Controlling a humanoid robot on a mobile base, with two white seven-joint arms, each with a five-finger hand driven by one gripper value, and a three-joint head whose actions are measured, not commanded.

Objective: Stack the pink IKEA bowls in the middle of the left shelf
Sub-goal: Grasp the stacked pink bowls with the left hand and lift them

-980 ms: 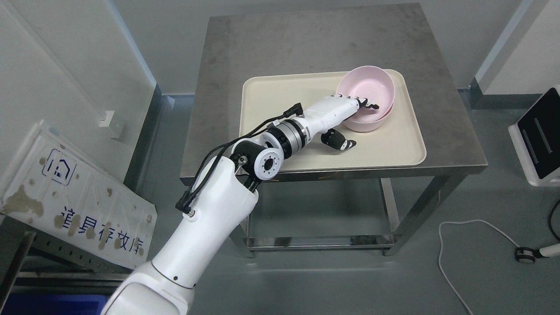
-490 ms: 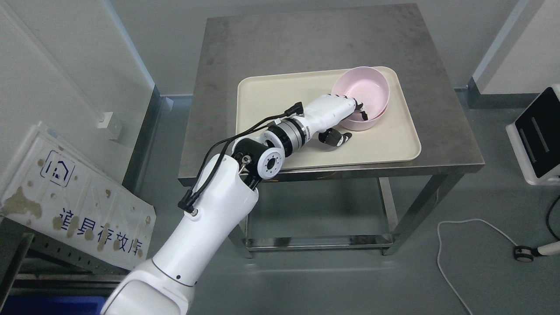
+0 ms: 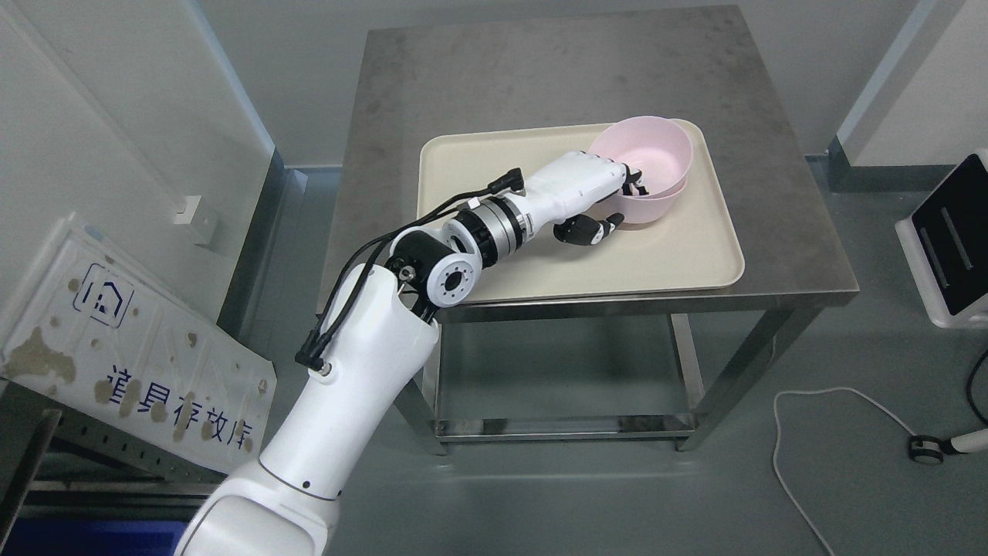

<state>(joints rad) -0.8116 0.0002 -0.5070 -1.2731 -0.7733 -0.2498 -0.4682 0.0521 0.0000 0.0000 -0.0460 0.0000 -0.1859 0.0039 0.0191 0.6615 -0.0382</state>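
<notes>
Left hand clamped on pink bowls' rim, over tray

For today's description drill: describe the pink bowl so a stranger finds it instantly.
On the grey steel table lies a cream plastic tray. At its far right corner sits the round pink plastic bowl, nested in another, the only pink there, its rim gripped by the white left hand.

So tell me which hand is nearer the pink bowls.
Left. The left hand grips the near rim of the pink bowls on the tray, fingers inside, thumb outside. The right hand is not in view.
</notes>
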